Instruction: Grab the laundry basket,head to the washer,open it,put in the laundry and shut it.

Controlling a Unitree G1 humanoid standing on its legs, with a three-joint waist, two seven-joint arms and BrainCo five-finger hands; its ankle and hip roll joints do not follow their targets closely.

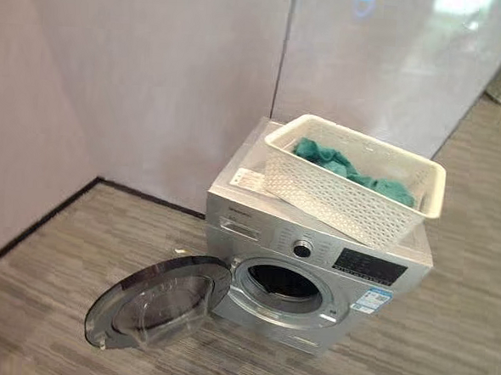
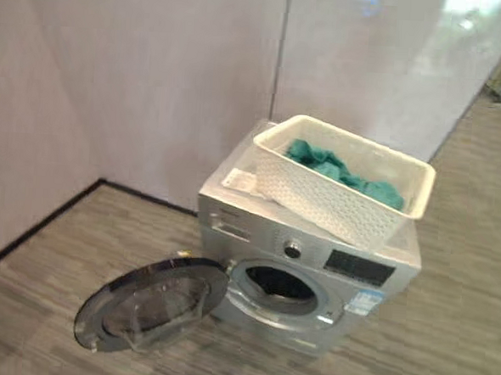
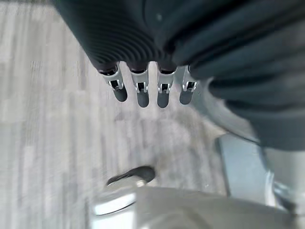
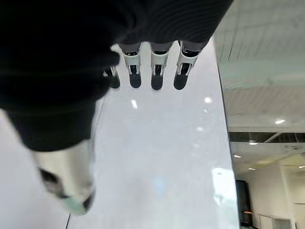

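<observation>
**On top of the washer: basket parked, door swung open**

Atop the silver washer (image 1: pixel 315 251) sits the white perforated laundry basket (image 1: pixel 352 189), tilted, its near corner overhanging the control panel (image 1: pixel 366 268). Crumpled green laundry (image 1: pixel 353 172) lies inside it. At about 8 o'clock from the drum opening (image 1: pixel 283 281), the round glass-and-chrome door (image 1: pixel 158 305) hangs wide open over the grey plank floor (image 1: pixel 47 311), with open floor around it. Pale glossy wall panels (image 1: pixel 155 80) close the corner behind the machine. Wrist views add what the head views lack: the left hand (image 3: pixel 143 88) hangs over the floor, fingers straight and empty; the right hand (image 4: pixel 152 71) faces a glossy wall, fingers likewise extended, holding nothing.
</observation>
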